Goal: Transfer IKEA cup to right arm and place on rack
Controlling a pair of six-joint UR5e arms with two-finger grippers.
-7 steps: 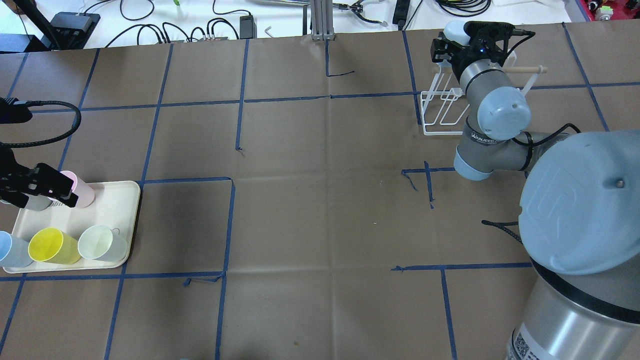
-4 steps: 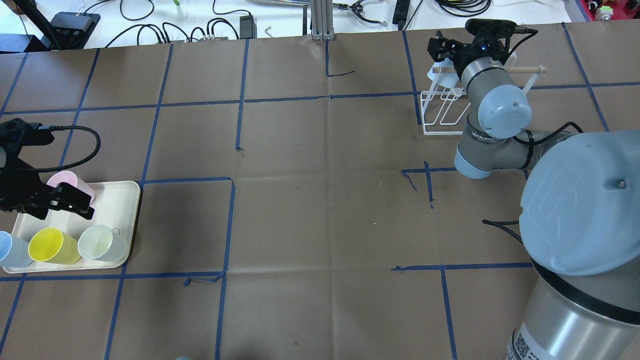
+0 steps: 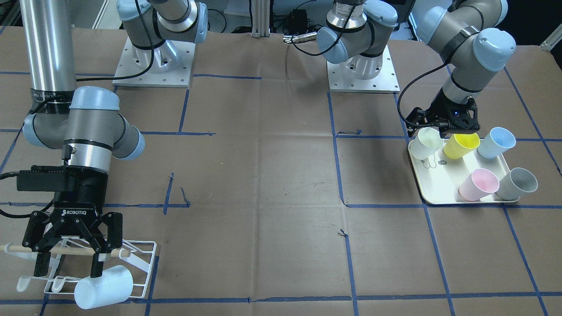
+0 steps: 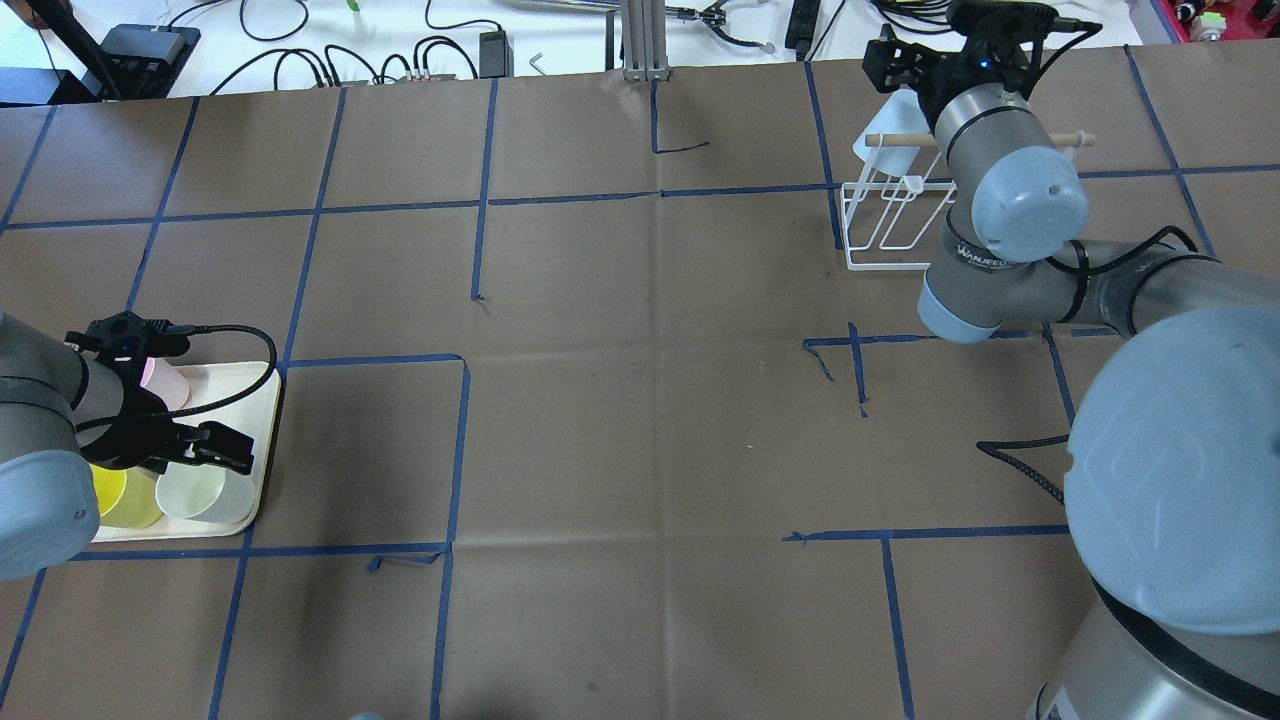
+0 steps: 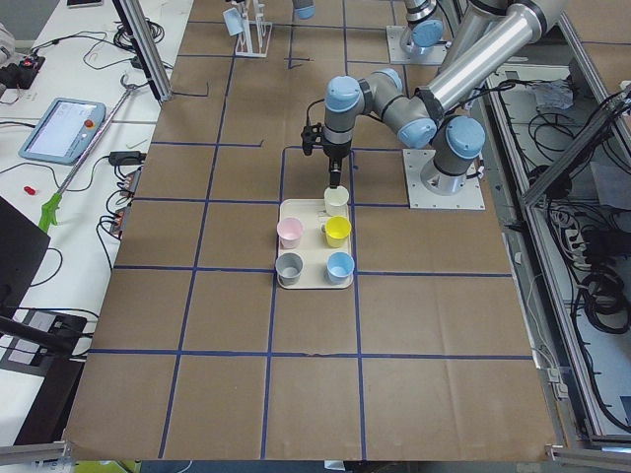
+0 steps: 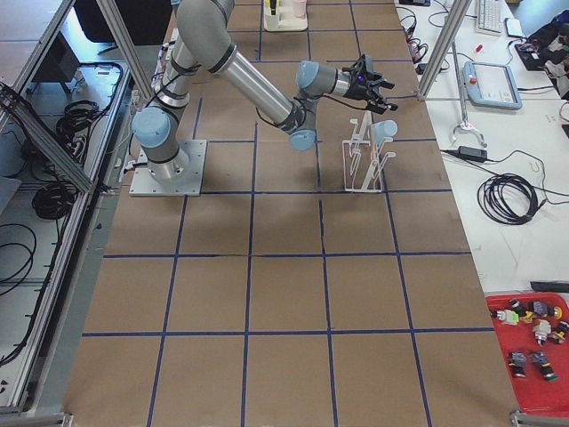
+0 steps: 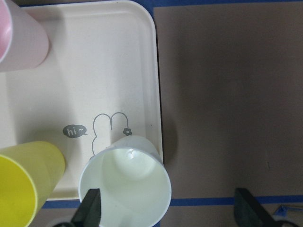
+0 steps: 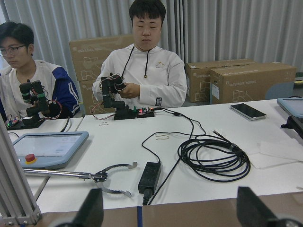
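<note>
A pale blue IKEA cup (image 3: 103, 287) lies tilted on the prongs of the white wire rack (image 3: 147, 263), under its wooden dowel (image 3: 13, 249); it also shows in the overhead view (image 4: 872, 140). My right gripper (image 3: 66, 267) is open and empty just above the rack, apart from that cup. My left gripper (image 7: 168, 210) is open over the pale green cup (image 7: 125, 184) on the cream tray (image 7: 94, 56). One finger (image 7: 87, 208) is at the cup's rim; the other is outside it.
The tray (image 3: 439, 193) also holds yellow (image 3: 461, 145), blue (image 3: 496, 142), pink (image 3: 478, 184) and grey (image 3: 518, 184) cups, all upright. The rack (image 4: 880, 225) stands near the table's far edge, with cables and seated operators beyond.
The right gripper set the pale blue cup on the rack, opened and drew back from it. The left gripper came almost straight down towards the pale green cup.
</note>
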